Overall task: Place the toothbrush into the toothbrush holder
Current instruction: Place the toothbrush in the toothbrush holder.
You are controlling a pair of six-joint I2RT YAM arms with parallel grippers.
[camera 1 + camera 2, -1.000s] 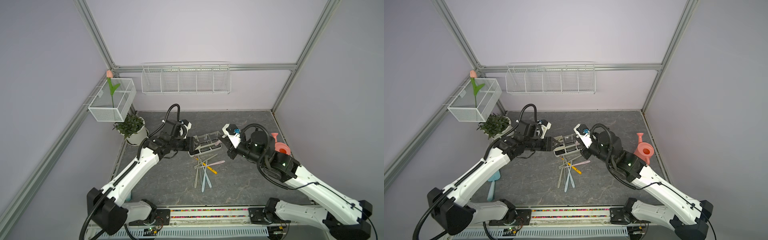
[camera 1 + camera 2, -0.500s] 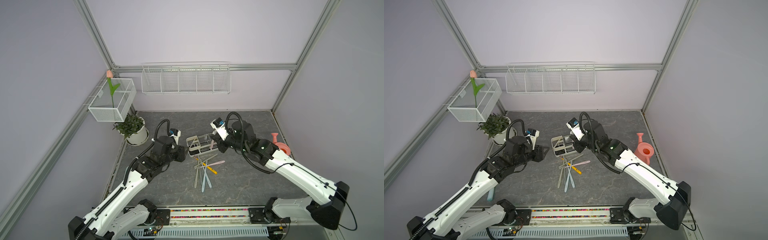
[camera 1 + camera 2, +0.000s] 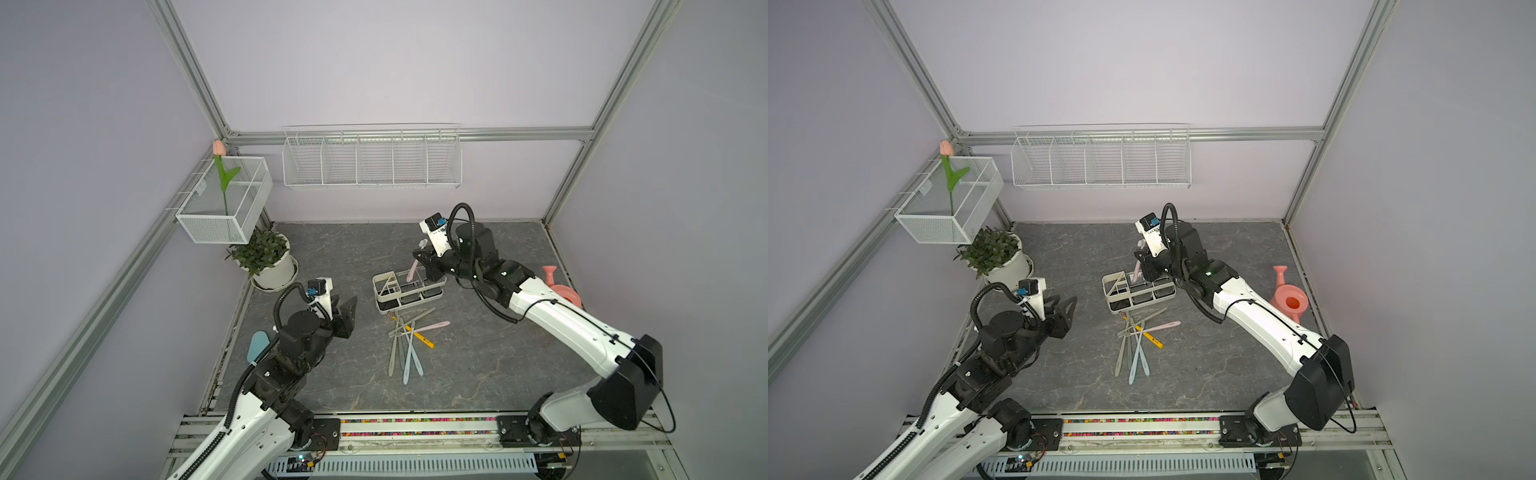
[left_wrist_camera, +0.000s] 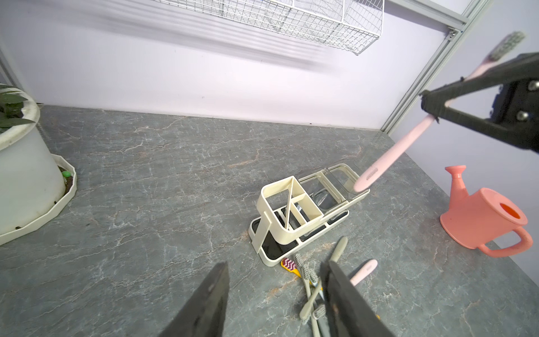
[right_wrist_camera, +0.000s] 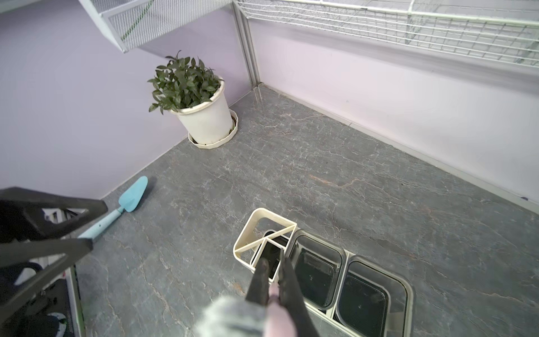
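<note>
While the left pincer (image 3: 346, 303) gapes empty, the right pincer (image 4: 430, 109) clamps the pink toothbrush (image 4: 390, 154) above the toothbrush holder (image 4: 269, 192).

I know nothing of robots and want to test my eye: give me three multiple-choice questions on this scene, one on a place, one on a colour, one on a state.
1. Where are the loose toothbrushes? A on the table beside the toothbrush holder; B inside it; C stacked on top of it.
2. What colour is the toothbrush in the right gripper? A blue; B pink; C yellow.
3. The left gripper is: A shut on a toothbrush; B shut, empty; C open, empty.
Answers: 1 A, the pile lies on the table by the holder. 2 B, the clamped handle is pink. 3 C, its fingers stand apart with nothing between.
</note>
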